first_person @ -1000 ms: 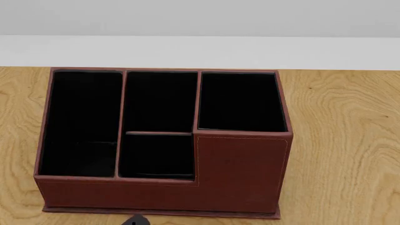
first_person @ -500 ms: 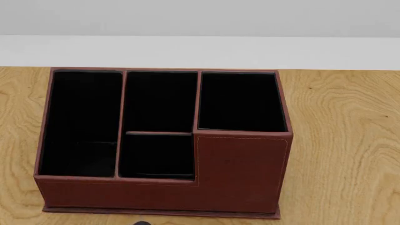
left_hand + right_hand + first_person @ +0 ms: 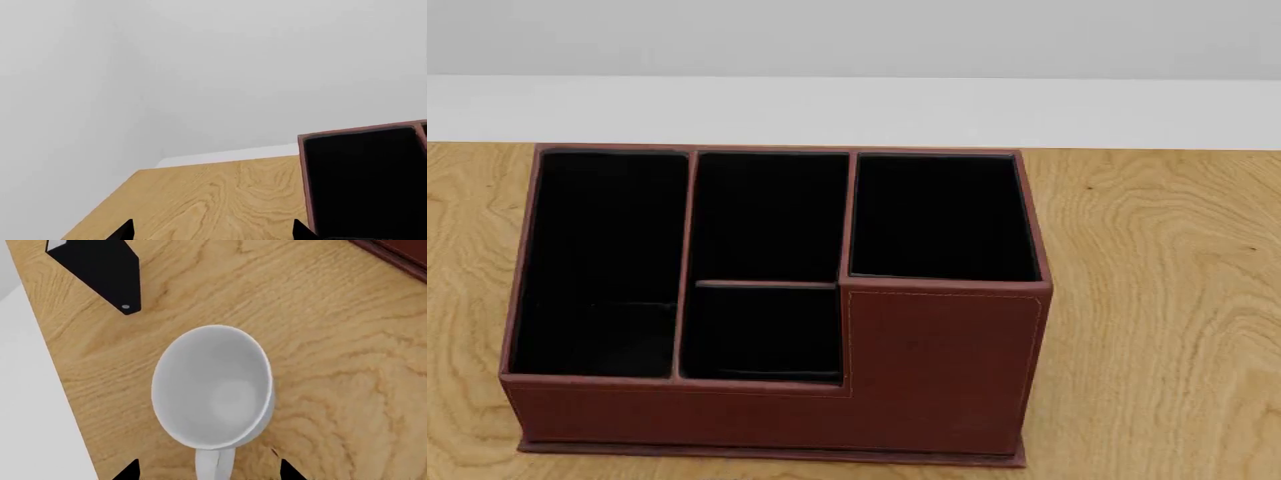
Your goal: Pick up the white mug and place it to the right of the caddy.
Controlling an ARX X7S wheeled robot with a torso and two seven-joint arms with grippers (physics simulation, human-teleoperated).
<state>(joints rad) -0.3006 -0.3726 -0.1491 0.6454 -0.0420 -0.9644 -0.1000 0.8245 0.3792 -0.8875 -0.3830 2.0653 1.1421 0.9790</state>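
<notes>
The right gripper [image 3: 203,471] is seen poised above the white mug [image 3: 213,387], which stands upright on the wooden table [image 3: 333,355], its open mouth faced toward the wrist camera. Only the two dark fingertips [image 3: 127,471] are shown at the frame edge, set well apart, so the jaws are judged spread. The mug's handle [image 3: 215,464] lies between the tips, while the bowl sits just beyond them; nothing is gripped yet. The alignment is judged to be chosen so that the handle or the near rim can be closed upon. Farther past the mug, part of the black left gripper is seen, well apart from it, and a corner of the caddy [image 3: 393,255] is glimpsed off to one side.

The left gripper [image 3: 212,231] is held idle with its tips likewise spread, nothing between them; the caddy's black-lined end compartment is seen beside one tip and bare table ahead.

From the head camera, the caddy [image 3: 941,370] fills the view with its stepped front nearest, and the open table to its right is judged the intended destination. Neither the mug nor either gripper is shown there.
</notes>
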